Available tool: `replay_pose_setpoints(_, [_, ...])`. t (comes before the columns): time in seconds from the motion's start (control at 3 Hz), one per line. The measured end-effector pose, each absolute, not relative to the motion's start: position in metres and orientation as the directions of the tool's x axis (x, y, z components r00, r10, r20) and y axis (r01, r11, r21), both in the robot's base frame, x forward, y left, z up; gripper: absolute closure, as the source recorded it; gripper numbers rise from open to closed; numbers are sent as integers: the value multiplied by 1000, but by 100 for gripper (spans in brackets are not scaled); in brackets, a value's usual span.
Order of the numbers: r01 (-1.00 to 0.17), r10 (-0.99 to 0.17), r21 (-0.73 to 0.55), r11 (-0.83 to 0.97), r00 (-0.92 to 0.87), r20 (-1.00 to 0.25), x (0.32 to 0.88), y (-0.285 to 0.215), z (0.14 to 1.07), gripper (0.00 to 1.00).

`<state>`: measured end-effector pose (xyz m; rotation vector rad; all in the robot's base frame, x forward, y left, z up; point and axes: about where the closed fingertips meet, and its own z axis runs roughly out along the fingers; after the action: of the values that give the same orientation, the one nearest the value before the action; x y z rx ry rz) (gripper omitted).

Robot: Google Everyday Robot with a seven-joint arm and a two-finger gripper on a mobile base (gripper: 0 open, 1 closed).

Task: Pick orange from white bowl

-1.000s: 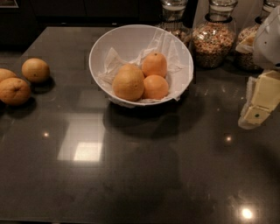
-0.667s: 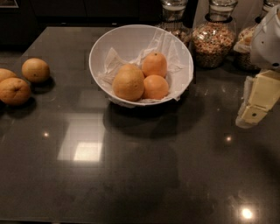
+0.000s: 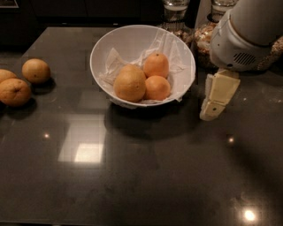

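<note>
The orange (image 3: 129, 84), the largest pale yellowish fruit, lies at the front left inside the white bowl (image 3: 104, 46), on crumpled white paper. Two smaller, deeper-orange fruits (image 3: 156, 65) (image 3: 158, 87) lie beside it on its right. My gripper (image 3: 210, 113), cream-coloured, hangs below the white arm housing (image 3: 247, 35) just to the right of the bowl, outside its rim and well above the dark counter. It holds nothing that I can see.
Three loose fruits (image 3: 35, 70) (image 3: 14, 92) (image 3: 3, 75) lie on the dark counter at the far left. Glass jars (image 3: 174, 11) (image 3: 204, 36) stand behind the bowl, partly hidden by the arm. The counter's back edge runs along the top.
The arm and gripper have moved left, from the right edge of the view to just beside the bowl's right rim. The fruits and bowl have not moved.
</note>
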<state>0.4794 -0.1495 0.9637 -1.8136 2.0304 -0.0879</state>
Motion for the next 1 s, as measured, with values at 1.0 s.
replay_pose_setpoints(1.0, [-913, -927, -407, 35, 122, -355, 516, -98, 960, 0])
